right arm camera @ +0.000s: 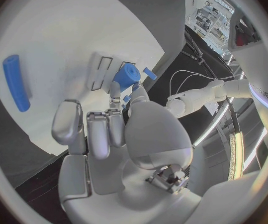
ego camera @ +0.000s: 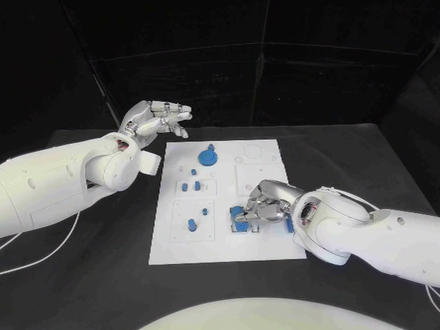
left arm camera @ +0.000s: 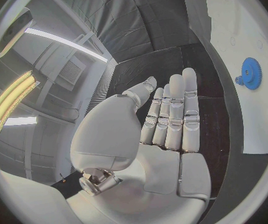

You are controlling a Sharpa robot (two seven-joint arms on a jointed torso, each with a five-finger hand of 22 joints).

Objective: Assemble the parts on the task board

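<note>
The white task board lies in the middle of the black table. On it a blue gear sits near the far end, small blue pegs stand mid-board, and a blue bar lies nearer me. My right hand is curled above the board's near right part and pinches a blue cylindrical part between thumb and fingertip, beside slots in the board. My left hand is raised off the board's far left corner, fingers extended, holding nothing. The left wrist view shows the gear beyond that hand.
A small blue piece lies just past the held part, and the blue bar lies apart on the board. White cables trail over the table at the left. Black table surrounds the board on all sides.
</note>
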